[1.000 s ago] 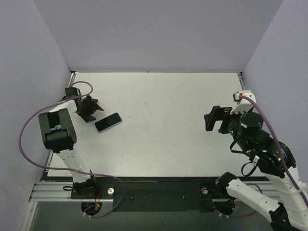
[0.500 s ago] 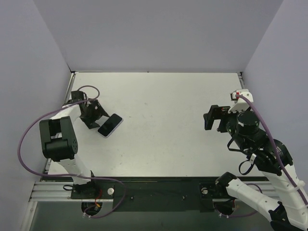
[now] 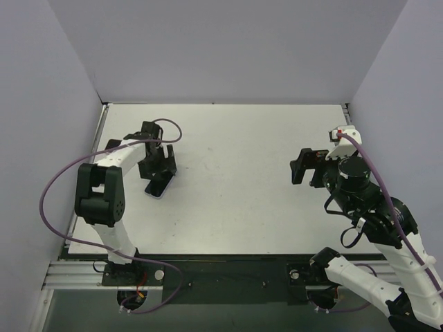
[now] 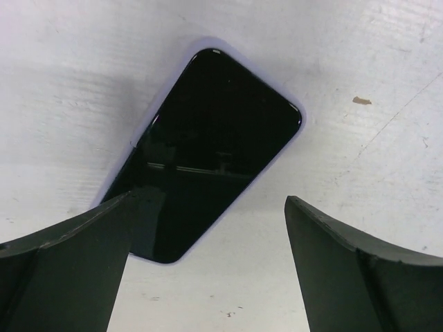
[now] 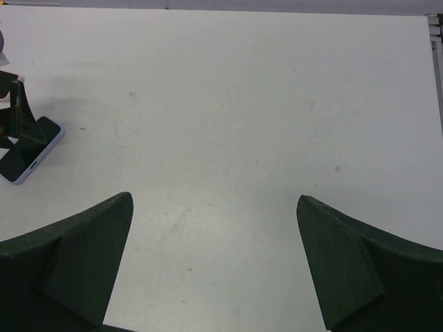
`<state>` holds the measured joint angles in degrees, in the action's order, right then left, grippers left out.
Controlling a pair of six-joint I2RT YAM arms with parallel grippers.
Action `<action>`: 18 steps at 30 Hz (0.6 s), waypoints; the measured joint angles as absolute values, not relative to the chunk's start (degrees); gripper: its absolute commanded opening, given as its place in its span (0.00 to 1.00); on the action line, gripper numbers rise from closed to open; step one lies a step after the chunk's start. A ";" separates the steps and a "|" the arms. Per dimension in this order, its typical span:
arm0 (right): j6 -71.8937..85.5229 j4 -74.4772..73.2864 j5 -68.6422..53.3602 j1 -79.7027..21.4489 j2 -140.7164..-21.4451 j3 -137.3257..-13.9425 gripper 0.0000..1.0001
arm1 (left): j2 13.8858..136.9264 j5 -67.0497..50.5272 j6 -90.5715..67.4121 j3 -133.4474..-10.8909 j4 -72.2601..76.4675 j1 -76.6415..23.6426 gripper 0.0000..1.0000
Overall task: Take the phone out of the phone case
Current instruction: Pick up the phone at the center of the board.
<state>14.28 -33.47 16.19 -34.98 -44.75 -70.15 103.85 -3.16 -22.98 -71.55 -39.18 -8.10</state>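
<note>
Right wrist view, findings:

1. The right gripper [image 5: 213,200] is seen with jaws spread wide. One dark finger [image 5: 76,259] is recorded at 7 o'clock and the other at 5 o'clock. Nothing is held between them.
2. The white table [image 5: 228,104] fills the frame. Faint specks and scuffs are noted on its surface. A metal rail [image 5: 435,34] is seen along its edge at 2 o'clock.
3. The phone [image 5: 34,149] is found at 9 o'clock, lying flat with its dark screen up. A pale rim of the phone case [image 5: 46,156] is visible along its edge.
4. The left gripper [image 5: 15,128] is seen over the phone's far end; whether contact is made cannot be determined.
</note>
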 measured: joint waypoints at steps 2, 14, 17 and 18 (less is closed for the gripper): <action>14.52 -33.43 16.12 -34.98 -44.84 -70.15 0.99 | 104.18 0.78 -21.02 -73.34 -40.23 -9.54 0.97; 15.18 -33.12 12.45 -34.98 -47.81 -70.15 0.98 | 116.14 5.41 -9.39 -87.99 -46.17 -9.30 0.97; 15.14 -33.12 11.62 -34.98 -47.88 -70.13 0.98 | 116.33 2.00 -7.55 -86.87 -46.96 -7.92 0.97; 15.11 -33.12 11.49 -34.98 -47.68 -70.13 0.98 | 116.33 0.38 -7.16 -86.87 -46.96 -7.09 0.97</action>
<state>15.11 -33.12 11.49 -34.98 -47.68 -70.13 116.33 0.38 -7.16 -86.87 -46.96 -7.09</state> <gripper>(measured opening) 0.978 0.971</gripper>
